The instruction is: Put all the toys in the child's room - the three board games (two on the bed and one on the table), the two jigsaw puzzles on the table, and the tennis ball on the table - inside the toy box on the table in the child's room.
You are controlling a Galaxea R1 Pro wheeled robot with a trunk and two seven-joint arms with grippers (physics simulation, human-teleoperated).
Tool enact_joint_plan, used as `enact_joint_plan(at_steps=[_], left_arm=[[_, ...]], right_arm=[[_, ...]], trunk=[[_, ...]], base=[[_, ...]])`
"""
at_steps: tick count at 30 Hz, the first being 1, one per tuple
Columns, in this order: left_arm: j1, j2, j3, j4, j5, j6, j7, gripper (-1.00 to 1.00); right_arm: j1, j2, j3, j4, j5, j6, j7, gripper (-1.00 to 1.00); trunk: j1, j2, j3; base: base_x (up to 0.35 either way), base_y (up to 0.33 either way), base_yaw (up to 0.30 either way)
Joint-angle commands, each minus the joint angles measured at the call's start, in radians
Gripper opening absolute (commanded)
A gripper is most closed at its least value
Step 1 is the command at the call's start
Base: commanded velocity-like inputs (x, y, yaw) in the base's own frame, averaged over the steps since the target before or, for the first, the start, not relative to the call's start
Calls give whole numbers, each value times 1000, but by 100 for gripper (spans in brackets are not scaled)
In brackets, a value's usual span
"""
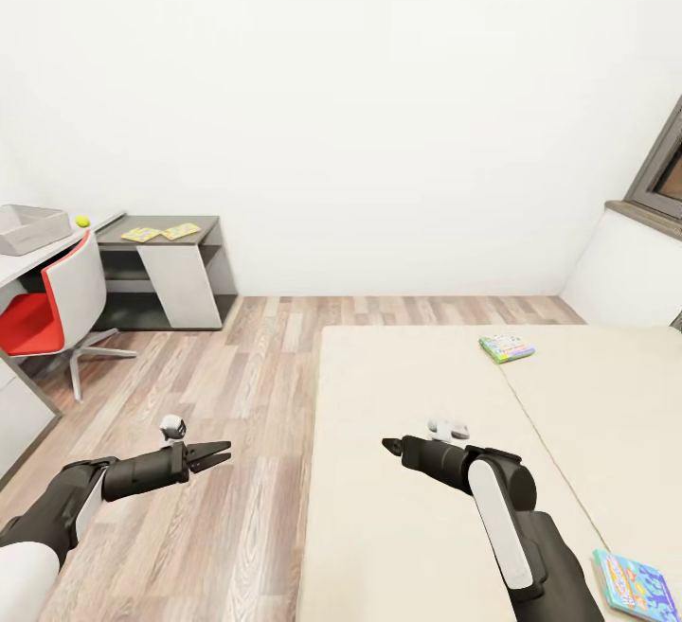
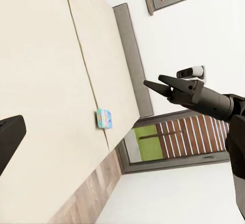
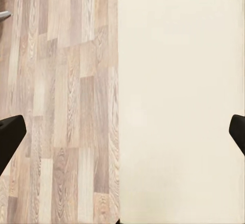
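Beside the bed (image 1: 407, 546), hovering empty, jaws apart on left gripper (image 1: 216, 455) and right gripper (image 1: 388, 445), seemingly readying for the green board game (image 1: 507, 348).

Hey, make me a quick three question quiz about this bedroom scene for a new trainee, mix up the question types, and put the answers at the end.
1. True or false: the small yellow-green tennis ball lies on the beige bed.
2. How many flat printed board game boxes lie on the bed?
3. Multiple choice: the two bright multicoloured jigsaw puzzle sheets rest on A) the wooden floor, B) the lower dark grey side unit, C) the red and white chair.

Key:
1. False; it sits on the white desk, beside the light grey toy box.
2. Two: one farther away, one nearer.
3. B
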Motion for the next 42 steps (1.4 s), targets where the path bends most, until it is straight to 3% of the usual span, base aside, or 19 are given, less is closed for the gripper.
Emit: enact_joint_plan(at_steps=[1, 42], left_arm=[[-1, 0, 0, 0, -1, 11, -4, 100], [-1, -1, 0, 0, -1, 11, -4, 100]], right_arm=[[-1, 0, 0, -1, -9, 3, -8, 100], [-1, 0, 0, -1, -9, 3, -8, 100]], trunk=[[0, -1, -1], [0, -1, -1]], base=[[0, -182, 0], [0, -182, 0]])
